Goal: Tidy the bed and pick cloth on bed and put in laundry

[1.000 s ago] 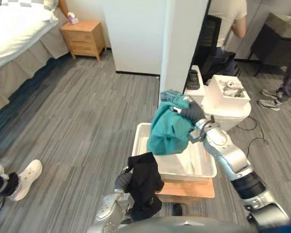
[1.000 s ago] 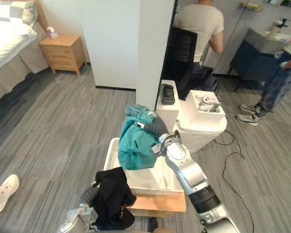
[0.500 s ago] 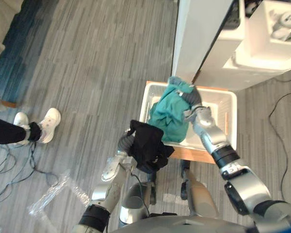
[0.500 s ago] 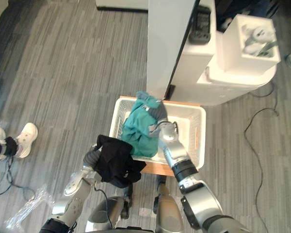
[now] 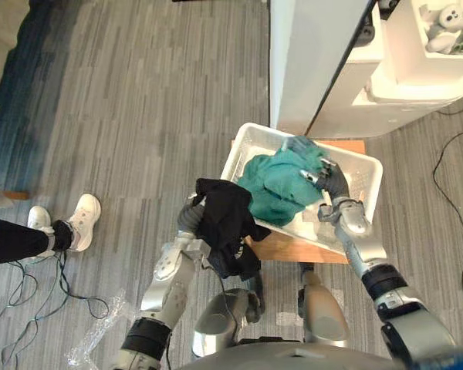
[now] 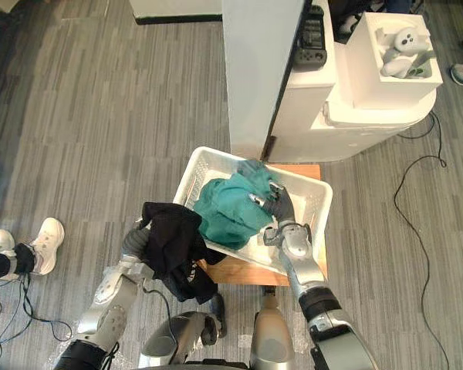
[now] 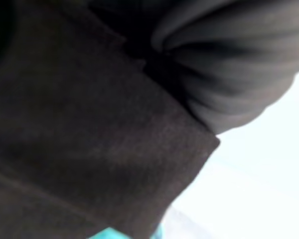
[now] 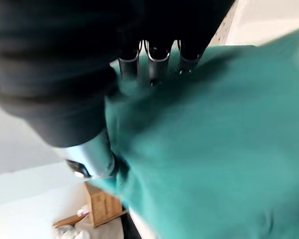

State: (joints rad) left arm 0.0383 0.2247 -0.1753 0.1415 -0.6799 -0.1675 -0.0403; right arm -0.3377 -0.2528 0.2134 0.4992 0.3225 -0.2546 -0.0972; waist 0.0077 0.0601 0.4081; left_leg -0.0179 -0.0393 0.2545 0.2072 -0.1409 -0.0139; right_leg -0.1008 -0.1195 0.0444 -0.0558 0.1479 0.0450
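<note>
Where black cloth (image 5: 224, 223) drapes, left hand (image 5: 190, 219) buried

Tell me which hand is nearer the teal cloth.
Right. The right hand grips the teal cloth inside the white basket; the left hand, draped in black cloth, sits apart at the basket's outer edge.

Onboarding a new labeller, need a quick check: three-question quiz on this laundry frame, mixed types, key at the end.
1. True or false: the crumpled teal cloth lies on the floor.
2. The black garment hangs over: A) the left hand; B) a chair back; C) the bed.
3. What does the white mesh plastic basket stand on?
Key: 1 false, it lies in the basket. 2 A. 3 A wooden stand.
</note>
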